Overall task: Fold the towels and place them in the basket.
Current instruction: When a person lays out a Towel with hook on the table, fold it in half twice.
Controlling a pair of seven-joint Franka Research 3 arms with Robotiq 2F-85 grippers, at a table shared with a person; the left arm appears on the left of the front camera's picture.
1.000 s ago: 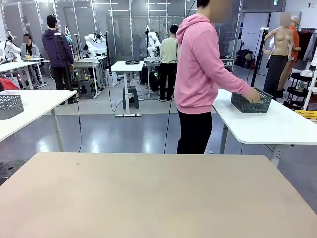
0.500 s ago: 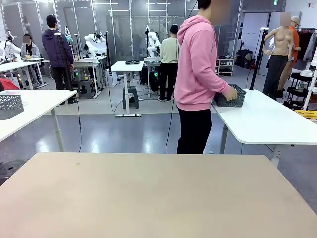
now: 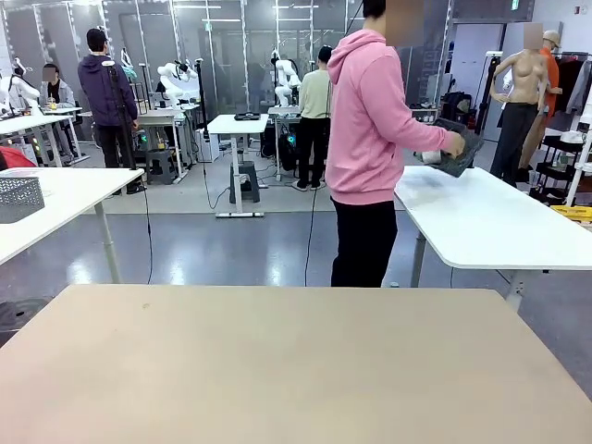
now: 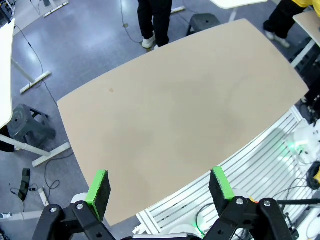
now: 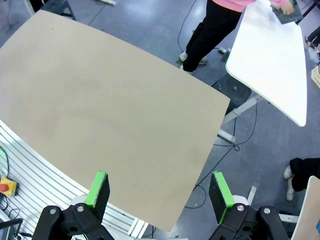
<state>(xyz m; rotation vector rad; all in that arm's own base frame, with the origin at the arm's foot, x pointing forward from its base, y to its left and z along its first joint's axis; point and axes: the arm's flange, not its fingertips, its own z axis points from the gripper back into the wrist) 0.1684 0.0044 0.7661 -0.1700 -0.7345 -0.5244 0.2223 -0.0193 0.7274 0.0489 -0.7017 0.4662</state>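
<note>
Standing just beyond the far edge of the beige table [image 3: 277,370], a person [image 3: 370,129] in a pink hoodie grips the dark basket [image 3: 462,151] in one hand [image 3: 452,145]. The person holds it tilted above a white table [image 3: 499,222] that stands off the beige table's far right corner. What lies in the basket is too small to make out from the front camera.

From the left wrist camera, the left gripper [image 4: 159,185] hangs high above the beige table's near edge. Its jaws are spread wide, with nothing between the green pads [image 4: 98,187]. The broad tabletop lies open below it, all four edges in sight. The person's legs, past the far edge, are cut off by the top of the frame.

From the right wrist camera, the right gripper [image 5: 159,190] also hangs over the beige table's near edge, jaws wide apart and holding nothing. The basket [image 5: 286,15] is cropped by the top of the frame, beyond the beige table's far corner and above the white table [image 5: 272,65]. A strip of grey floor separates the two tables.
</note>
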